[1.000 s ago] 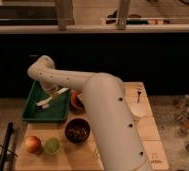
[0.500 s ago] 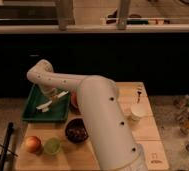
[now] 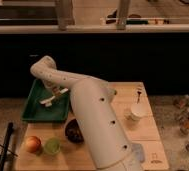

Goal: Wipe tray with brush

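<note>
The tray (image 3: 34,111) sits at the table's (image 3: 148,131) back left, the brush (image 3: 53,96) in it under the gripper (image 3: 57,90). Apple (image 3: 33,144), cup (image 3: 51,146) and bowl (image 3: 74,131) lie before it.

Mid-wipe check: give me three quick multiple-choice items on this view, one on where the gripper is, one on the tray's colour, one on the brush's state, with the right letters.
1. Where is the gripper?
A. over the tray
B. over the white cup
C. off the table

2. What colour is the tray?
A. red
B. green
C. white

3. How does the brush lie?
A. standing in the cup
B. on the floor
C. inside the tray, under the gripper

Answers: 1 A, the arm ends above the tray at the table's left. 2 B, its rim and floor are green. 3 C, the pale brush lies across the tray floor at the gripper's end; the white cup stands apart to the right.
</note>
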Controlling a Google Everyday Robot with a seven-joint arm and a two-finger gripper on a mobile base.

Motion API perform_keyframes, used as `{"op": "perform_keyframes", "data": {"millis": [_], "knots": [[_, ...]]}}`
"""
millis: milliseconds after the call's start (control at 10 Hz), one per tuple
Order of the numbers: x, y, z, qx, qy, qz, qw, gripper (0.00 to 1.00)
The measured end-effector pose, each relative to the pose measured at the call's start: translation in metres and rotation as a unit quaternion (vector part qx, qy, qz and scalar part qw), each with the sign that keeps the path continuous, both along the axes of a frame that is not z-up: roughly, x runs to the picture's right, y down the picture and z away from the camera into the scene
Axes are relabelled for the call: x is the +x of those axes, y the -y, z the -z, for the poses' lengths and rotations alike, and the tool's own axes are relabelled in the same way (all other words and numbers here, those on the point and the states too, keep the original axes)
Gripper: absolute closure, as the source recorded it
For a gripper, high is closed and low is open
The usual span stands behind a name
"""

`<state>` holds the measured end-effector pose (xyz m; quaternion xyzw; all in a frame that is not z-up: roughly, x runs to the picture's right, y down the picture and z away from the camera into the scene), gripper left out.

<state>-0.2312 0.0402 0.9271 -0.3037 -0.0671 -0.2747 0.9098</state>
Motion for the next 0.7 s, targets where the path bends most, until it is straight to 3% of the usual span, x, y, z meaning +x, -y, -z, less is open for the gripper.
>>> {"op": "perform_keyframes", "data": {"millis": [300, 700], "knots": [[-0.022, -0.007, 0.014, -0.001, 0.037, 0.011, 0.9993, 0.99], [-0.025, -0.042, 0.04, -0.012, 0.065, 0.037, 0.9971, 0.99]]}}
